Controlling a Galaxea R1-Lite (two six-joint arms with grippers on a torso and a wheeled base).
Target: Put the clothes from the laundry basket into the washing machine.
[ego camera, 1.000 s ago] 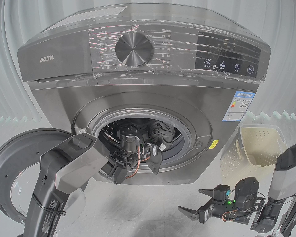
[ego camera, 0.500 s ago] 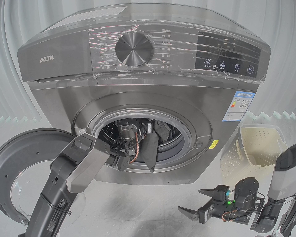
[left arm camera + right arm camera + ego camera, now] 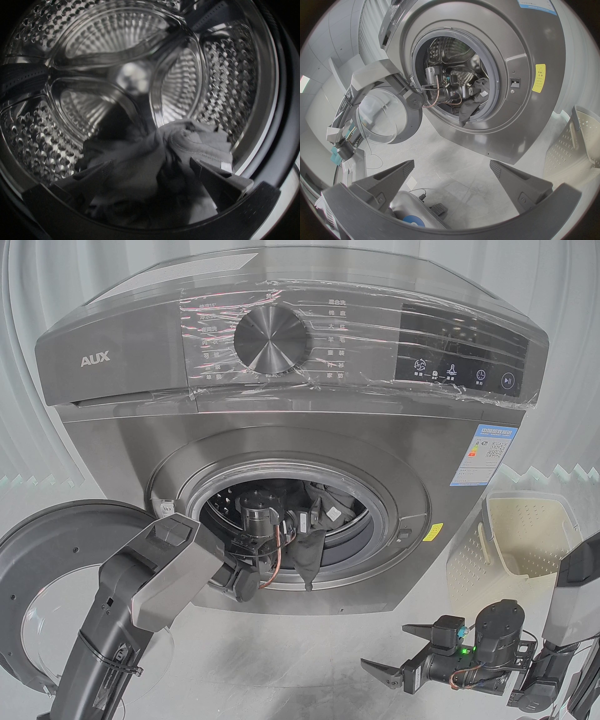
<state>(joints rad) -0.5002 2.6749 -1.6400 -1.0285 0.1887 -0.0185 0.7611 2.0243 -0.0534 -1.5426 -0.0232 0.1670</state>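
left arm: i have it reaching through the open front of the washing machine, with the left gripper just inside the drum.
left fingers: spread wide and gripping nothing; the cloth sits between and beyond them, and i cannot tell whether they touch it.
dark garment: bunched at the front of the drum, toward the right of the opening, with one tail hanging out over the lower lip of the door seal.
right arm: low on the right, with the right gripper hovering over the floor, well apart from the machine's opening.
right fingers: wide apart, nothing in them.
laundry basket: cream and perforated, on the floor just beside the machine's right front corner, near the right gripper.
door: swung fully open to the left of the opening.
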